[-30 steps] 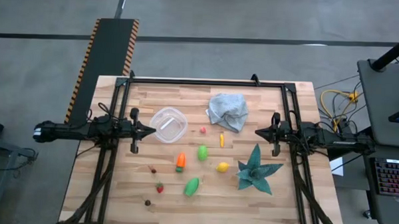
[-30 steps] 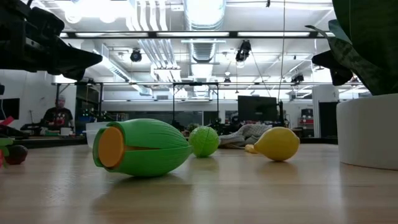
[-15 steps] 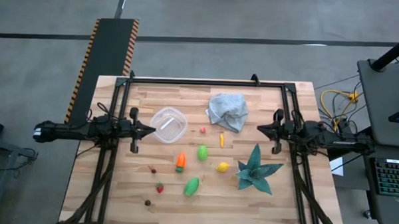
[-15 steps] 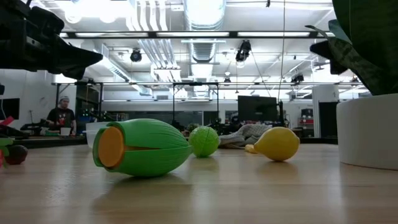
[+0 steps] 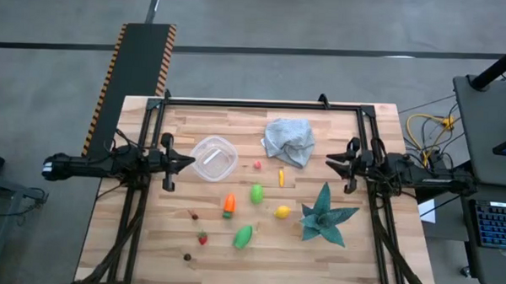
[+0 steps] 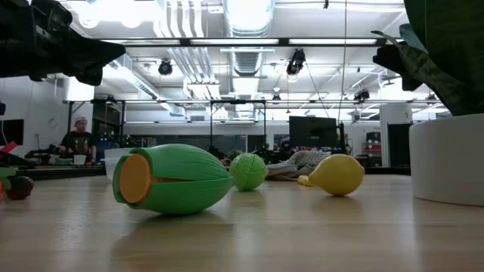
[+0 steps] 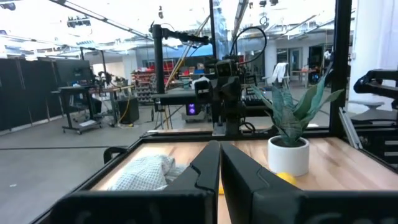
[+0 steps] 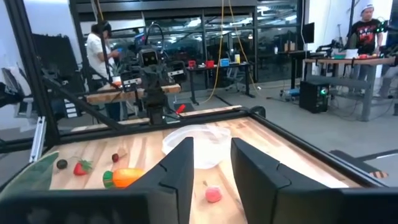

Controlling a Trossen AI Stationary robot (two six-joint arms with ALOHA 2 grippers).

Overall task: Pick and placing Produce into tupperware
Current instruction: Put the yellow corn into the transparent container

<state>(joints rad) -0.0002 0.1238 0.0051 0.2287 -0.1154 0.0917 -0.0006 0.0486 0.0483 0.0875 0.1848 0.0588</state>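
Observation:
The produce lies scattered on the wood table in the high view: an orange carrot (image 5: 229,204), a green round piece (image 5: 257,193), a lemon (image 5: 282,212), a green pod (image 5: 243,236), a strawberry (image 5: 202,238), small red (image 5: 257,166), yellow (image 5: 281,177) and dark brown (image 5: 195,215) pieces. The clear tupperware (image 5: 214,157) sits left of centre on its base. My left gripper (image 5: 187,162) hovers shut just left of it. At the right side my right gripper (image 5: 328,164) hovers open, above the table. In the right wrist view it (image 8: 211,148) faces the tupperware (image 8: 198,142).
A crumpled grey-blue cloth (image 5: 288,139) lies at the far middle. The teal spiky plant (image 5: 326,216) in its white pot (image 6: 448,159) stands near the right gripper. Black frame rails (image 5: 263,103) border the table. People stand in the room beyond.
Both grippers have risen a little above the table, as the low view shows. The produce and the tupperware have stayed where they were.

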